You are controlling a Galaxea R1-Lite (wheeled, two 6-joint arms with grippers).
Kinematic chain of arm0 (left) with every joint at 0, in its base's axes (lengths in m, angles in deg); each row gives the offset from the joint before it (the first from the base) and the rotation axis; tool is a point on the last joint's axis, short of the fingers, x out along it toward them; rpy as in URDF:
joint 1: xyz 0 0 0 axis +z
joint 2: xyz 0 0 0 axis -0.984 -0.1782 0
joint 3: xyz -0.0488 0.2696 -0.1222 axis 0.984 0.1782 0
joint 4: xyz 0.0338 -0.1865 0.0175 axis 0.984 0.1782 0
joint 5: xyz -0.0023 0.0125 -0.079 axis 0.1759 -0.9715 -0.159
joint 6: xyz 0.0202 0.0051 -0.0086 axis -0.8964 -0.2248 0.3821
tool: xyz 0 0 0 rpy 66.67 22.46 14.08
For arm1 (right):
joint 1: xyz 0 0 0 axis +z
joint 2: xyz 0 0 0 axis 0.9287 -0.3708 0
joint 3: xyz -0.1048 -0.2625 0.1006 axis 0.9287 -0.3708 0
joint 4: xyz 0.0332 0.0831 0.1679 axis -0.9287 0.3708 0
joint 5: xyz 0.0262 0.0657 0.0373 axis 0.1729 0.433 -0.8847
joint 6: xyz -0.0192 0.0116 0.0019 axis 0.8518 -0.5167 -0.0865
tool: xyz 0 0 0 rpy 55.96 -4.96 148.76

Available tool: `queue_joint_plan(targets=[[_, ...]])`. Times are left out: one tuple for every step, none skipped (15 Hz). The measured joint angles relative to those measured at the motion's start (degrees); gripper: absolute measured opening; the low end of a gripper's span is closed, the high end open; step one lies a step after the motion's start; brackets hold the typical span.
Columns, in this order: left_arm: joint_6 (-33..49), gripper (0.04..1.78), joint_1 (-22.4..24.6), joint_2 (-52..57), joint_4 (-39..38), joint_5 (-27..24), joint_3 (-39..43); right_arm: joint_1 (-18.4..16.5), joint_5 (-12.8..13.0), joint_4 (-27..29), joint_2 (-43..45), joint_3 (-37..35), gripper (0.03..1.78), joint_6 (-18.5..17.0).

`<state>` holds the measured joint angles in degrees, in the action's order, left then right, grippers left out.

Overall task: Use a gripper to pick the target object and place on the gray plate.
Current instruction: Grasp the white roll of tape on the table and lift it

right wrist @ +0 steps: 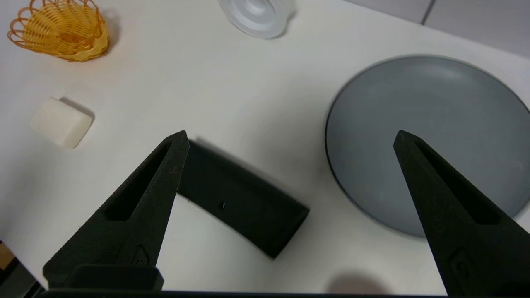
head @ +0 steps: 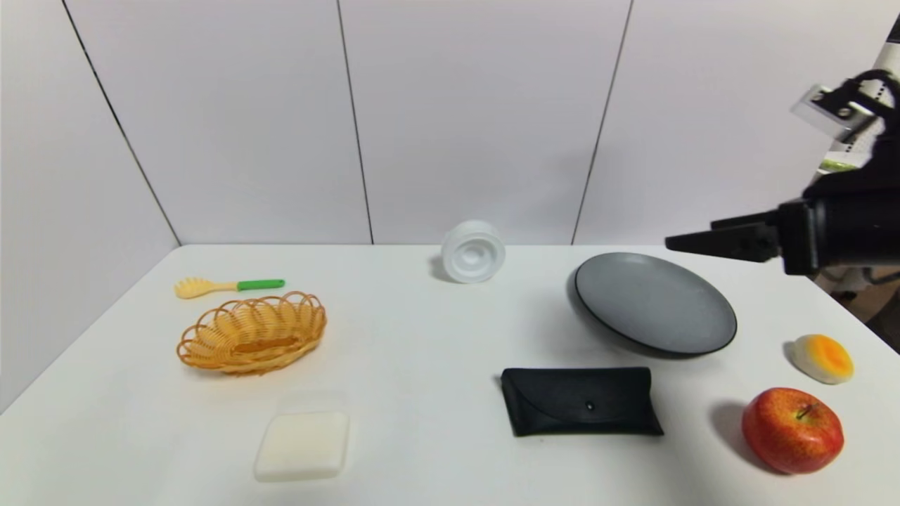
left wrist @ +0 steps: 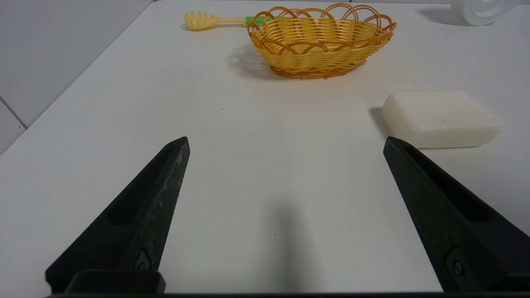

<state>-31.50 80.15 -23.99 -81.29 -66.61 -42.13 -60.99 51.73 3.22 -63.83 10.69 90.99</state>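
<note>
White plastic, the target object [head: 473,251] stood on edge at the far side of the table [head: 422,365], near the wall, well apart from the gray plate [head: 655,302]. Your right gripper [head: 685,243] hung high above the plate's right side, fingers spread wide and empty. You would have needed to carry it across the plate and align the fingers across the container's rim, since a tilted round shell could roll. Your left gripper [left wrist: 285,145], also spread, sat low near the soap-like block [left wrist: 441,119].
</note>
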Motion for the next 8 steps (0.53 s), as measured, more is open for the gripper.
queue_joint_plan(targets=[[0.0,1.69,0.0,0.0,0.0,-0.02,0.0,0.63,-1.57,-0.77,-4.3,3.45,1.71,1.07],[0.0,1.69,0.0,0.0,0.0,0.0,0.0,1.24,-3.58,-1.57,-8.4,6.72,1.71,2.34],[0.0,1.69,0.0,0.0,0.0,-0.02,0.0,1.82,-6.1,-2.65,-12.24,9.64,1.71,3.83],[0.0,1.69,0.0,0.0,0.02,0.01,0.0,2.32,-9.62,-4.3,-16.21,12.26,1.71,6.07],[0.0,1.69,0.0,0.0,0.0,0.01,0.0,2.6,-12.7,-5.66,-19.08,13.75,1.71,8.0],[0.0,1.69,0.0,0.0,0.0,0.0,0.0,2.86,-15.71,-7.55,-22.14,15.17,1.71,10.03],[0.0,1.69,0.0,0.0,0.0,0.01,0.0,3.08,-17.73,-9.07,-24.83,16.42,1.71,11.63],[0.0,1.69,0.0,0.0,0.0,0.0,0.0,3.32,-18.86,-10.67,-27.37,17.73,1.71,12.7]])
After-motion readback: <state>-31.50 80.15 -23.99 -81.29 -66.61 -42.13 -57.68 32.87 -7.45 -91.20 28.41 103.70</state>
